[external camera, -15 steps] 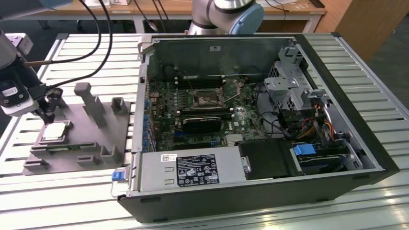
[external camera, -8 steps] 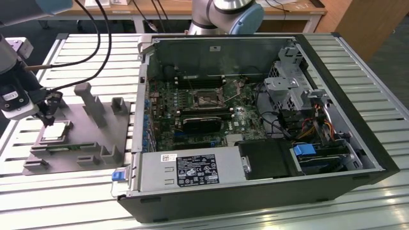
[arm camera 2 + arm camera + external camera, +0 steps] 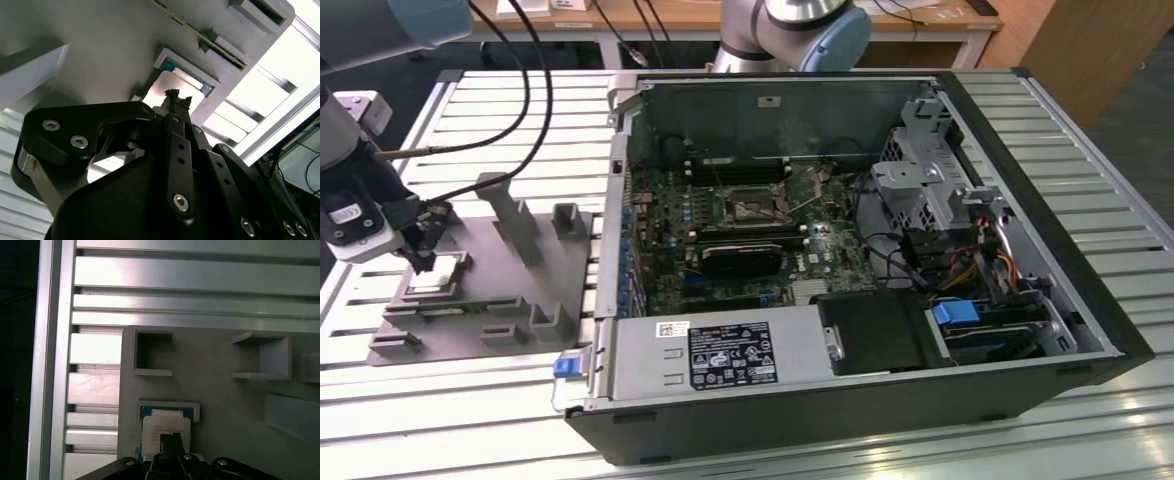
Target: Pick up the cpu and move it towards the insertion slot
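**Ana:** Over at the exterior view's left, on the grey fixture plate (image 3: 520, 290), where does the cpu (image 3: 447, 270) lie?

**Ben:** Flat in its square pocket, toward the end of the plate away from the computer case (image 3: 1067, 240).

**Ana:** And the claw (image 3: 424, 266)?

**Ben:** It hangs right over the chip, narrow, with its fingertips (image 3: 166, 442) drawn close together. In both wrist views they point at the middle of the shiny top. Whether they touch it, I cannot tell.

**Ana:** The insertion slot (image 3: 754, 208)?

**Ben:** It sits on the green board inside the open case, well apart from the claw, toward the exterior view's right.

**Ana:** What carries it all?

**Ben:** A slatted metal desk (image 3: 440, 420), with the plate and the case side by side on it.
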